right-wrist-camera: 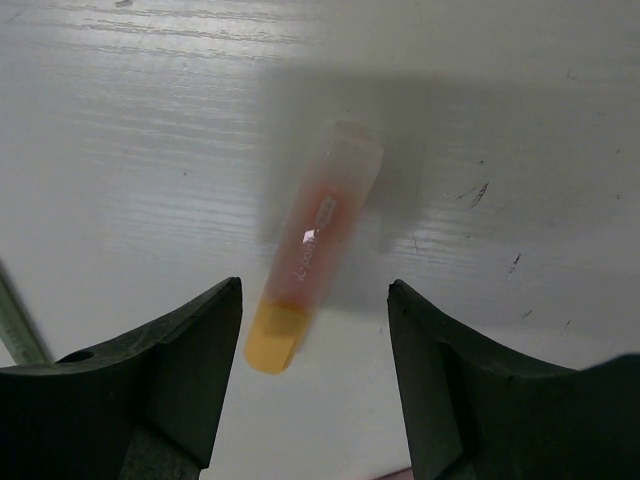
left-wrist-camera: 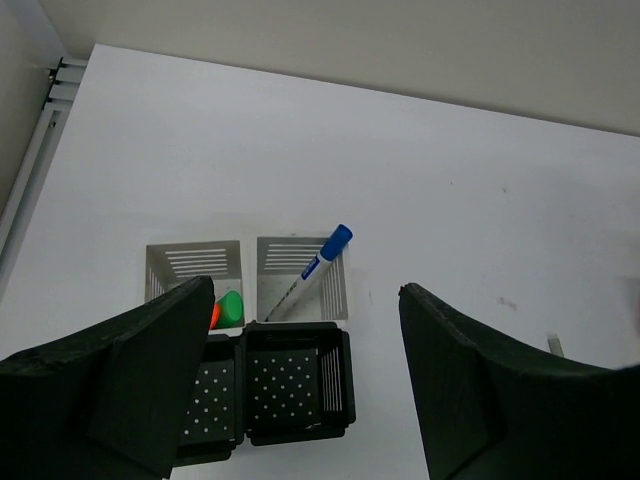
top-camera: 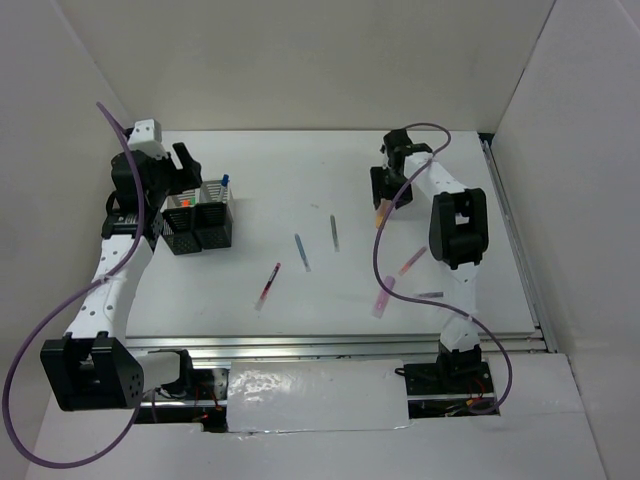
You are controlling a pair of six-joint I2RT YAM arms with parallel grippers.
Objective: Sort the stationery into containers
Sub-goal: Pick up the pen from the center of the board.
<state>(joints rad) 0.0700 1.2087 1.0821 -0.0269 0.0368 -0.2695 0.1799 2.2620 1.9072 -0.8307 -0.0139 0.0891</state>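
Top view, nearest the arm bases at the bottom of the frame: a purple highlighter (top-camera: 384, 298) lies on the table (top-camera: 200, 300), its long axis steep and leaning a little right toward the top. Just right of it, a thin dark pen (top-camera: 430, 295) lies almost level across the frame. The right arm's purple cable (top-camera: 377, 262) loops over this patch. Left of centre, the red pen (top-camera: 268, 283) runs diagonally from lower left to upper right. The pink highlighter (top-camera: 412, 261) slants the same way, close under the arm's black joint housing (top-camera: 458, 228). Farther up, the blue pen (top-camera: 301, 251) tilts from upper left to lower right, and the grey pen (top-camera: 334, 232) lies nearly vertical. At left, four mesh cups (top-camera: 200, 215) stand touching in a square, the black pair nearer and the grey pair beyond. The white blue-capped pen (left-wrist-camera: 315, 268) leans in the right grey cup, cap toward the upper right. Green and orange caps show in the left grey cup. The left pincer (left-wrist-camera: 303, 290) hangs over the cluster, jaws wide and holding nothing, and one finger (left-wrist-camera: 110, 390) hides part of the left black cup. At upper right, the right pincer (right-wrist-camera: 315, 290) is spread wide around the orange highlighter (right-wrist-camera: 318, 230) without touching it. The highlighter is blurred, its cap at lower left and its axis running to upper right. I cannot tell whether it rests on the table.
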